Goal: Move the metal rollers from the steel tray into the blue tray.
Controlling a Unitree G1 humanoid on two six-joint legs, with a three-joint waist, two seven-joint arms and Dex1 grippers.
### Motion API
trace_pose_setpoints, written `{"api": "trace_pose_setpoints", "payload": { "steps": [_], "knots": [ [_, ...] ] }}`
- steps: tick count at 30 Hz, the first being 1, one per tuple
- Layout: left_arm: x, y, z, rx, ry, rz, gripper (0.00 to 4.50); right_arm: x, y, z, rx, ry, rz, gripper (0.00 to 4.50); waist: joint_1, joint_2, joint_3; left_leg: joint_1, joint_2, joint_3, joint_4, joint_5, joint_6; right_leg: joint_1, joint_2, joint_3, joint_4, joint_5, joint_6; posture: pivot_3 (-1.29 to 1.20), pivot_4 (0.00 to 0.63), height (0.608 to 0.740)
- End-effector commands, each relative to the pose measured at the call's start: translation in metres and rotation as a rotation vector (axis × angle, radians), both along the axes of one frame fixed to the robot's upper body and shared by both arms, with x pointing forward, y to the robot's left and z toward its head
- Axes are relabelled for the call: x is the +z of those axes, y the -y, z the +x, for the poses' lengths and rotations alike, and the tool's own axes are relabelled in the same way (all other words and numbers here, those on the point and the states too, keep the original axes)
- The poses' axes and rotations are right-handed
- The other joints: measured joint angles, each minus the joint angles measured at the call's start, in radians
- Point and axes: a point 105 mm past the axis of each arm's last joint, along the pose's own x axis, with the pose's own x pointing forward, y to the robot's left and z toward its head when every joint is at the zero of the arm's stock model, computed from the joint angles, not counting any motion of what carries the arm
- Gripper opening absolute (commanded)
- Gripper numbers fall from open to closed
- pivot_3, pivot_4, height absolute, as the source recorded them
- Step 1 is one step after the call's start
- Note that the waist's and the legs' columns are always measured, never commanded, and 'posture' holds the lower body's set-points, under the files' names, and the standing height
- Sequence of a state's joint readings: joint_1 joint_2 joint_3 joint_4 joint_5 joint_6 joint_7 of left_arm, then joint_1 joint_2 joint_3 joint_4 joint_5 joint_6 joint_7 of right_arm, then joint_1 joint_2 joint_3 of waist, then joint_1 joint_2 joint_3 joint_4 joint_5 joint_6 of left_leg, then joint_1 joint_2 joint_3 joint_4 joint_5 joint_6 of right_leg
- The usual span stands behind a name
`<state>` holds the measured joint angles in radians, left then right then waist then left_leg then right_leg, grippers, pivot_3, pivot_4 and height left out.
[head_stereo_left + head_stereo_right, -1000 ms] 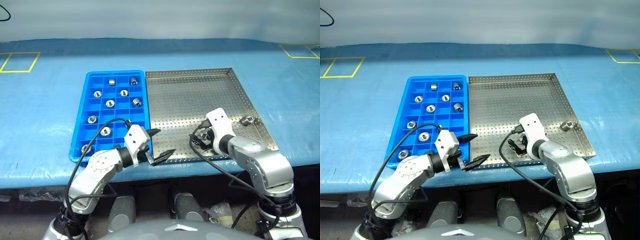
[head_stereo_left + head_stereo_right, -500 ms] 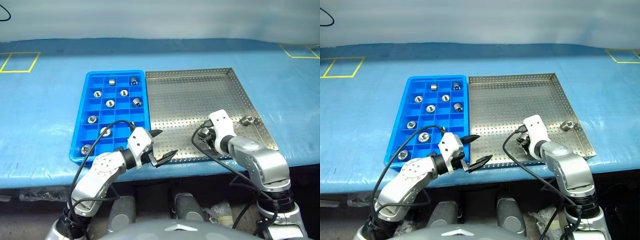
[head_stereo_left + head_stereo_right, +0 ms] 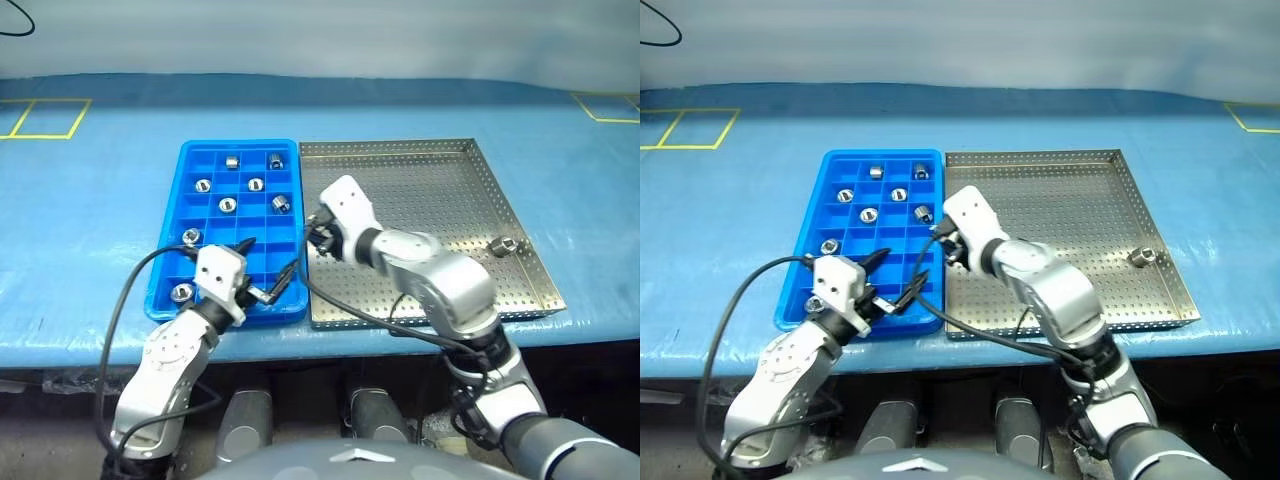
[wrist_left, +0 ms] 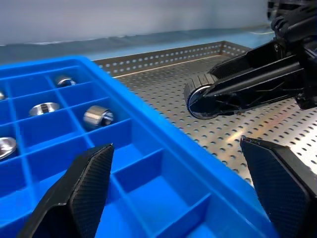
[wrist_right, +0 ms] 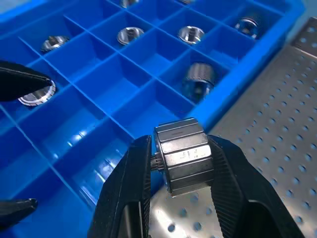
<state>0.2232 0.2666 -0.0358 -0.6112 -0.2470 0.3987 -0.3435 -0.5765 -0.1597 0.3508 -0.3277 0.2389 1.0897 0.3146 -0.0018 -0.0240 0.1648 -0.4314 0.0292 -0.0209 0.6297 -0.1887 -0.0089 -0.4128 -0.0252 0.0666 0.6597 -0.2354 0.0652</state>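
My right gripper (image 3: 318, 236) is shut on a metal roller (image 5: 184, 153), a ribbed silver cylinder clamped between its two fingers. It hangs over the left edge of the steel tray (image 3: 430, 190), right beside the blue tray (image 3: 237, 144). Several rollers (image 3: 227, 205) lie in the blue tray's compartments. One more roller (image 3: 503, 245) rests near the steel tray's right rim. Over the front right compartments of the blue tray, my left gripper (image 3: 272, 258) stands open and holds nothing. The left wrist view shows the held roller (image 4: 198, 94) just past the blue tray's wall.
Both trays sit side by side on a table with a blue cover (image 3: 90, 230). Yellow tape squares (image 3: 45, 118) mark the far corners. The table's front edge runs just behind my arms.
My right gripper shut on a roller near the steel tray's front, rose and swung left to the blue tray's edge. My left gripper moved left over the blue tray, still open.
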Motion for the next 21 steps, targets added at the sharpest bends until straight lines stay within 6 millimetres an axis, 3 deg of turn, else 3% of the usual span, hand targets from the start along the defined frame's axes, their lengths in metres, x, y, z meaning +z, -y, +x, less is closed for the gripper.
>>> {"api": "trace_pose_setpoints", "payload": {
  "steps": [1,4,9,15,21],
  "knots": [
    [0.021,-0.013,-0.009,0.084,0.083,-0.024,4.5,0.01,-0.028,0.001,0.107,0.078,0.013,1.29,0.013,0.0,0.0,0.0,0.0,0.0,0.0,0.0,0.0,0.0,0.0,0.0,0.0,0.0,0.0,0.26,0.15,0.74],
    [0.018,-0.022,-0.018,0.131,0.069,-0.008,4.5,0.006,-0.046,0.006,0.155,0.066,0.038,1.29,0.037,0.0,0.0,0.001,0.001,-0.001,0.0,0.0,0.0,0.0,0.0,-0.002,0.0,-0.002,-0.003,0.31,0.15,0.74],
    [0.017,-0.023,-0.024,0.164,0.06,-0.017,4.5,0.0,-0.058,0.018,0.175,0.067,0.047,1.29,0.074,0.0,0.0,0.0,0.0,0.0,0.0,0.0,-0.001,0.0,0.0,-0.002,0.0,-0.002,-0.003,0.34,0.15,0.74],
    [0.015,-0.02,-0.024,0.161,0.053,-0.025,4.5,-0.007,-0.054,0.038,0.128,0.055,0.039,1.29,0.093,0.0,0.0,0.0,0.001,0.0,-0.001,0.0,-0.001,-0.001,0.0,-0.003,0.0,-0.002,-0.004,0.33,0.15,0.74],
    [0.014,-0.013,-0.019,0.13,0.051,-0.033,4.5,-0.015,-0.041,0.046,0.088,0.032,0.022,1.29,0.096,0.0,0.0,0.0,0.001,0.0,-0.002,0.0,-0.001,-0.002,0.0,-0.003,0.0,-0.003,-0.005,0.29,0.15,0.74]
  ]
}}
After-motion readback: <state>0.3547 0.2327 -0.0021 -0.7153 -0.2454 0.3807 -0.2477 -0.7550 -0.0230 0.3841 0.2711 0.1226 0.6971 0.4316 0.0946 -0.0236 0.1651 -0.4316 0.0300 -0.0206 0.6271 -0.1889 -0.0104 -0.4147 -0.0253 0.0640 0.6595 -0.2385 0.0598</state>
